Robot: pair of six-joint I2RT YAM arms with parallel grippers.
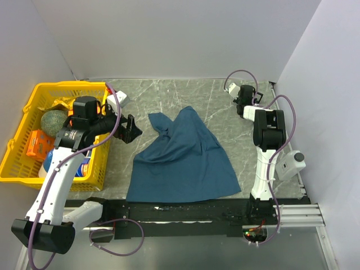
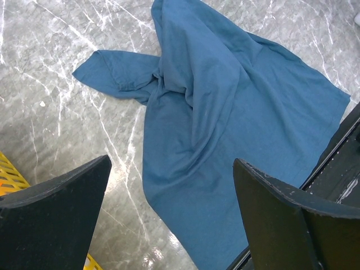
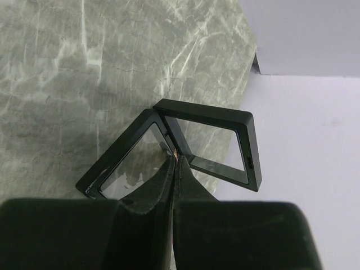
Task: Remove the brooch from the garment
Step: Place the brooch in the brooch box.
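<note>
The garment (image 1: pixel 183 163) lies in the middle of the grey marble table (image 1: pixel 242 140); its wide hem lies along the near edge, between the two arm bases, and the cloth narrows to a bunched, twisted end farther back. The long axis thus runs near to far, leaning slightly right at the top. One short sleeve (image 2: pixel 112 70) sticks out to the left from the bunched end.

Just left of that sleeve is the left gripper (image 1: pixel 134 130); its jaws are spread wide and hold nothing, and it does not touch the cloth. Its wrist view frames the shirt between the two black fingers. Behind this arm stands a yellow basket (image 1: pixel 34 93).

Far right, well apart from the garment, the right gripper (image 3: pixel 175 159) has its fingers pressed together over an opened black frame case (image 3: pixel 205 115). A thin coppery sliver shows at the pinch, too small to name.
</note>
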